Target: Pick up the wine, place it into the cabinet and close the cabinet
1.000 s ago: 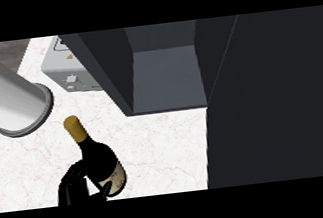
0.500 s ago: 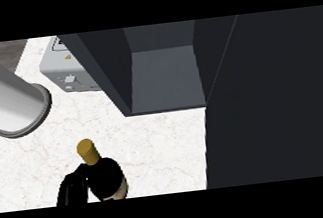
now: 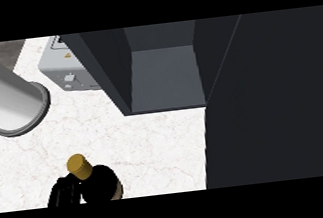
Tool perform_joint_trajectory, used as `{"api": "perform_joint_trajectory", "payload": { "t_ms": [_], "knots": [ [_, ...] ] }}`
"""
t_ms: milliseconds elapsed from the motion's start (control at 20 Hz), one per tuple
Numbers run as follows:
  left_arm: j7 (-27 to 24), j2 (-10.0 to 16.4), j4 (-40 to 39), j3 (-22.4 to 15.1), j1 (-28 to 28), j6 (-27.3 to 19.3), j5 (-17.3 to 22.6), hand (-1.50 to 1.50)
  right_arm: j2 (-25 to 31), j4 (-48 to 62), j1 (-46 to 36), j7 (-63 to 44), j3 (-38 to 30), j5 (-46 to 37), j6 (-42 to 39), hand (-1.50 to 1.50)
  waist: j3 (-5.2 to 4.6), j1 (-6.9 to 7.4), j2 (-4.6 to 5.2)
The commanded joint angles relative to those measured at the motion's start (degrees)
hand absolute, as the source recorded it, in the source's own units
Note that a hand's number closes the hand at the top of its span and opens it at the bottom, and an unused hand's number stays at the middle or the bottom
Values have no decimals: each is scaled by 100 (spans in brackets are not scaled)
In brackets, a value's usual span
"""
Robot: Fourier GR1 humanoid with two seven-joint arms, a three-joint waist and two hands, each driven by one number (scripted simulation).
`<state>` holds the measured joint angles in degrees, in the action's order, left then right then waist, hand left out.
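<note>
The wine bottle [image 3: 98, 184] is dark with a gold cap [image 3: 79, 165] and shows at the lower edge of the head view, left of centre, its neck pointing up towards me. Black fingers of my left hand [image 3: 60, 193] curl round its left side; the palm and forearm are cut off by the edge. The dark cabinet [image 3: 162, 78] stands open at the upper middle, its grey inner floor bare. Its door [image 3: 275, 98] hangs open as a large dark panel filling the right side. My right hand does not show.
A thick grey cylinder stands at the upper left, its rimmed base on the counter. A small grey appliance [image 3: 68, 74] with knobs sits left of the cabinet. White marble counter [image 3: 153, 142] lies between bottle and cabinet.
The bottle has moved down towards the view's lower edge and stands more upright, so less of its body shows. The cabinet, door and grey cylinder have stayed put.
</note>
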<state>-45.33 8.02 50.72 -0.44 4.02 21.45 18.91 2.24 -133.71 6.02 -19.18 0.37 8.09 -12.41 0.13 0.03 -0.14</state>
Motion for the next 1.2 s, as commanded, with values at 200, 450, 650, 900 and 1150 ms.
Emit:
{"api": "perform_joint_trajectory", "payload": {
  "t_ms": [200,450,650,900,1150],
  "knots": [
    [914,6,2153,-280,738,140,385,150,-47,-91,-229,-276,10,2,191,-150,-10,29,6],
    [1922,-274,3532,-515,913,-539,556,150,-12,61,-220,-187,-4,11,94,-150,-10,18,8],
    [2488,-575,4350,-823,905,-1108,460,150,23,-51,-31,-165,38,27,-18,-150,-10,5,6],
    [2987,-786,5036,-991,695,-1760,226,150,-86,-218,27,-219,136,-111,109,-150,-11,-2,5],
    [3436,-796,4995,-1119,172,-2074,514,150,87,-140,34,-170,-295,283,-19,-150,-12,-18,9]
  ]
}}
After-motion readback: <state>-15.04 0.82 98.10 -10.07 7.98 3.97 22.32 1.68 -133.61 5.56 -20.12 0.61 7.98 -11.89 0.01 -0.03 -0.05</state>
